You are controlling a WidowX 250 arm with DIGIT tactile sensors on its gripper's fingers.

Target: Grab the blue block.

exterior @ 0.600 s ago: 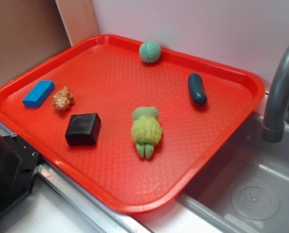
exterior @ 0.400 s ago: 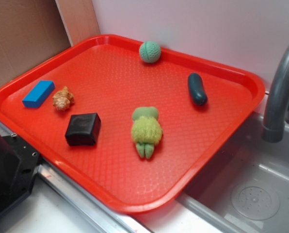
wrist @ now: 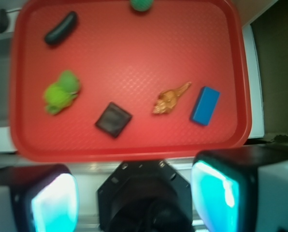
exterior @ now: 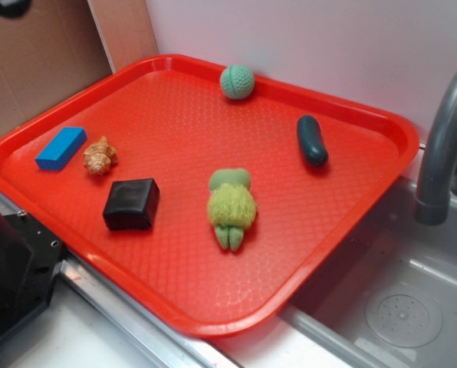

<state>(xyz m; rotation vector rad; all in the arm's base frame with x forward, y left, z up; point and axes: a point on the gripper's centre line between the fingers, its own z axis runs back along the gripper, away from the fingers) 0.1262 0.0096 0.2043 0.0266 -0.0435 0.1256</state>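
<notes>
The blue block [exterior: 60, 148] lies flat near the left edge of the red tray [exterior: 175, 291]. In the wrist view the blue block [wrist: 205, 105] shows at the right side of the tray [wrist: 134, 150], far below and ahead of my gripper [wrist: 134, 199]. The gripper is open, its two cyan pads [wrist: 216, 193] wide apart with nothing between them. It hangs high above the robot base, short of the tray's near rim. In the exterior view only a dark bit of the gripper [exterior: 6, 6] shows at the top left corner.
A tan shell [exterior: 100, 156] lies right beside the blue block, and a glossy black block [exterior: 131, 204] sits nearer the front. A green plush toy [exterior: 231, 205], a green ball [exterior: 237, 81] and a dark pickle [exterior: 311, 140] are also on the tray. A grey faucet [exterior: 443, 146] and sink stand at the right.
A dark part of the gripper has come into the top left corner of the exterior view. Nothing on the tray has moved.
</notes>
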